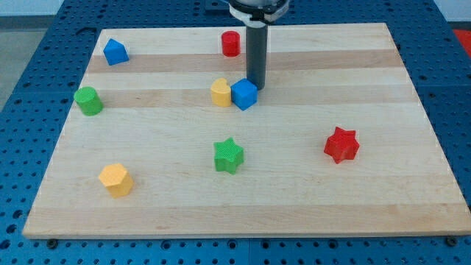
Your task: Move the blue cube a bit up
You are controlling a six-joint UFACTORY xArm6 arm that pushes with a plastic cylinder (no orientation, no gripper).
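The blue cube (pixel 244 94) sits near the middle of the wooden board (pixel 383 184), a little toward the view's top. A yellow heart-shaped block (pixel 220 92) touches its left side. My tip (pixel 255 86) is at the lower end of the dark rod, right against the cube's upper right corner, on the side toward the view's top.
A red cylinder (pixel 231 43) stands above the cube near the top edge. A blue triangular block (pixel 115 51) is top left, a green cylinder (pixel 88 101) at the left, a yellow hexagon (pixel 115 179) bottom left, a green star (pixel 228 155) below the cube, a red star (pixel 341 144) at the right.
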